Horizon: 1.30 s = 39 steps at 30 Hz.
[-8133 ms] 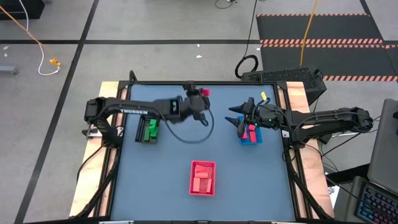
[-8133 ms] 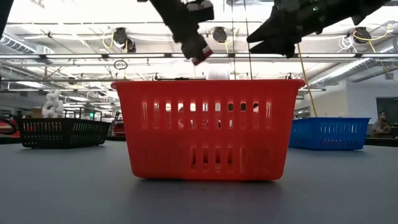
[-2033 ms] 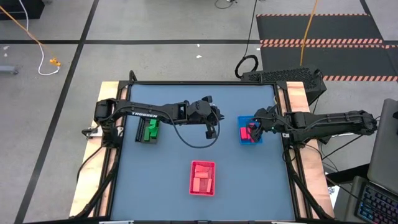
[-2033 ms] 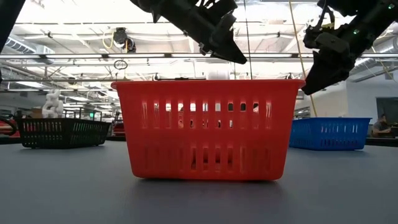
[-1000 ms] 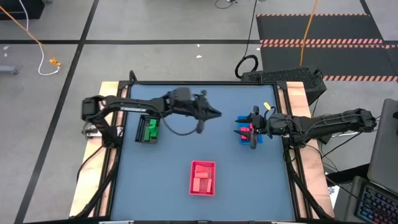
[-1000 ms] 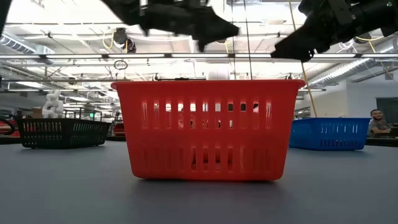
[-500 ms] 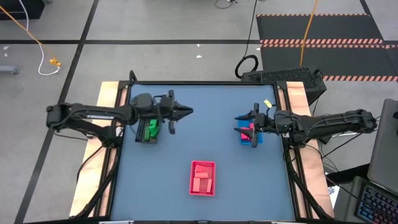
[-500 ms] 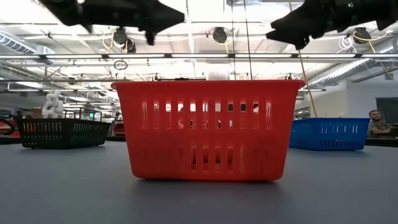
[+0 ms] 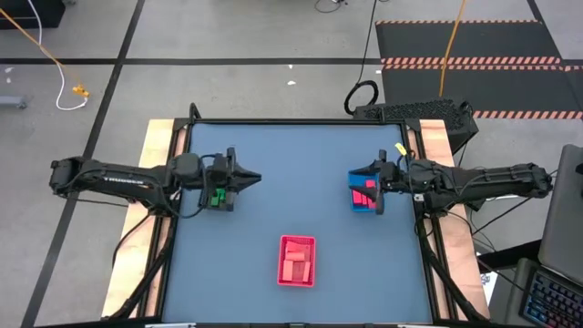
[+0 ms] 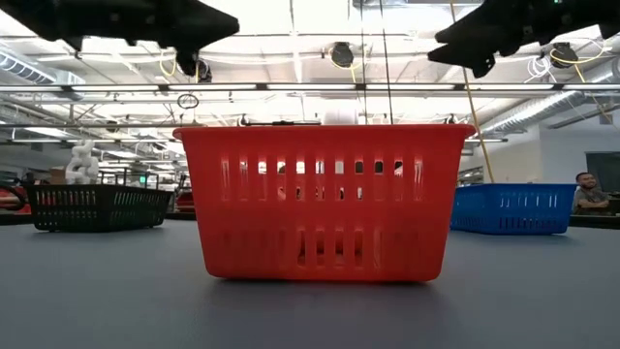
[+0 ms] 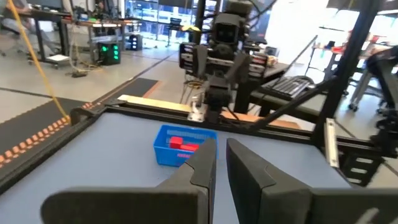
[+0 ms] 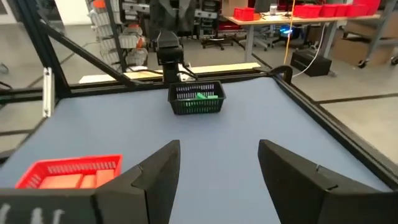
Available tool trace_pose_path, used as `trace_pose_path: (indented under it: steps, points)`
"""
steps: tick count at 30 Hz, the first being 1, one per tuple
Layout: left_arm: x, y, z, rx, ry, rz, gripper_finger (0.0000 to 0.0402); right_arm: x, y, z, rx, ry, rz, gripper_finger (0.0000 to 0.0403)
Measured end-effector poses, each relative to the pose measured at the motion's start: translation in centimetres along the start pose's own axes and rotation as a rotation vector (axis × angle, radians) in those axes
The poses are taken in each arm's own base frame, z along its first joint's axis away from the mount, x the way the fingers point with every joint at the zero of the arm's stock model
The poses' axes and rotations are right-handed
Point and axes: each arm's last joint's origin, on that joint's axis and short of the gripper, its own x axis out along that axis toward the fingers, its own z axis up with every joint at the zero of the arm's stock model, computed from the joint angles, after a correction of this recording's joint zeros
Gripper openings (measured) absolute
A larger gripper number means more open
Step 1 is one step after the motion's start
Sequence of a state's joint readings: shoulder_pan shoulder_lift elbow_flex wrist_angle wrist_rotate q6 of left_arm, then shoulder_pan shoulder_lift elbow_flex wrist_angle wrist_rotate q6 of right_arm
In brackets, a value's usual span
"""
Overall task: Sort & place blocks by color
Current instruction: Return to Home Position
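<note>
The blocks [image 9: 296,260] lie sorted in the black tray [image 10: 97,206] at left, the blue tray [image 10: 513,208] at right and the near red tray [image 10: 325,204]. The left gripper [image 11: 221,158] has its fingers almost pressed together and the right gripper [image 12: 219,163] has its fingers spread; both are empty. A low retreat could clip a rim and spill blocks.

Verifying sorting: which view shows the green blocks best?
Right wrist view: green blocks show clearly in the black tray. High view: left arm partly covers them. Low view: only the tray's wall. Left wrist: nothing.

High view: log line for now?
left gripper shut, above black tray | right gripper open, above blue tray | blocks: none loose
</note>
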State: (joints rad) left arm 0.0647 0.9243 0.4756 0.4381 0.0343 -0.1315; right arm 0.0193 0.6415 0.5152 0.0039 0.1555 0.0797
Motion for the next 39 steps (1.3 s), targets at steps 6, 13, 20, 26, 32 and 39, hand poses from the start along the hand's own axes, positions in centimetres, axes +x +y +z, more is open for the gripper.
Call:
trace_pose_path:
  steps: [6,13,20,26,32,39]
  points:
    - [-2.0,-0.6,-0.3,0.000,-0.043,-0.034,0.0037,-1.6,-0.3,-0.4,0.024,0.036,-0.003,0.0210]
    - [-4.5,-0.5,-2.2,-0.013,-0.082,-0.017,0.0037,-2.9,-0.5,-1.2,0.029,0.081,-0.005,0.0210]
    - [-6.7,-0.3,-3.6,-0.014,-0.175,-0.025,0.0037,-2.8,-0.7,-4.0,0.034,0.037,0.000,0.0210]
    - [-8.2,-0.1,-4.8,-0.017,-0.195,-0.028,0.0037,-2.8,-1.0,-7.4,0.045,-0.039,0.009,0.0210]
    - [-9.3,0.1,-6.0,-0.029,-0.235,-0.023,0.0037,-3.7,-1.2,-8.1,0.068,-0.080,0.014,0.0210]
    - [-10.1,0.2,-6.5,-0.034,-0.243,-0.016,0.0037,-5.0,-1.4,-8.3,0.108,-0.112,0.021,0.0210]
